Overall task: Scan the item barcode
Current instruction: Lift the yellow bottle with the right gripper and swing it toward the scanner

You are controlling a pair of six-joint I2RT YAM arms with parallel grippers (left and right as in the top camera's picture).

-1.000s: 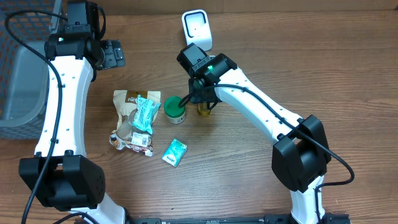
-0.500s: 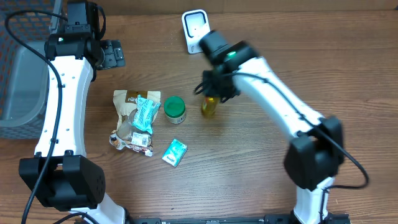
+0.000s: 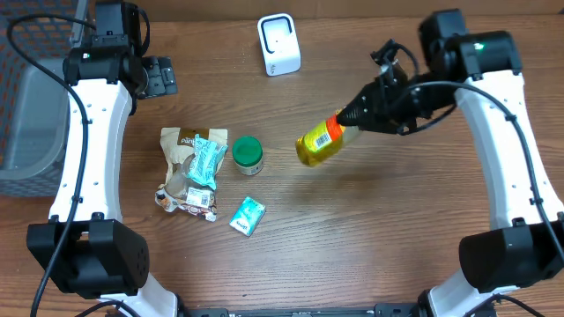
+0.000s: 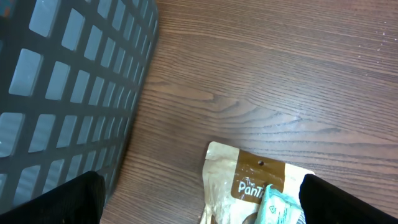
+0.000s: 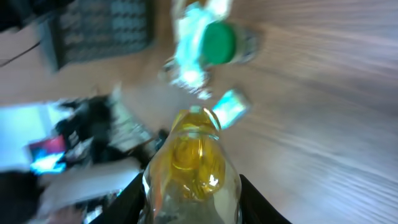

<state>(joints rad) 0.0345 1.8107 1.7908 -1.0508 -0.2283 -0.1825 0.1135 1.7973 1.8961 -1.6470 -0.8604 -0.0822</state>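
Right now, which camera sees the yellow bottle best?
The overhead view. It shows the whole bottle, tilted, held by the right hand. The right wrist view shows the bottle close up but blurry. The left wrist view does not show it at all.

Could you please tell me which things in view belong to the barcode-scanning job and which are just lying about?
Part of the job:
yellow bottle, held off the table by the right fingers
white scanner

Just lying about:
green-lidded jar
brown pouch
teal packet on the pouch
small teal packet
grey basket
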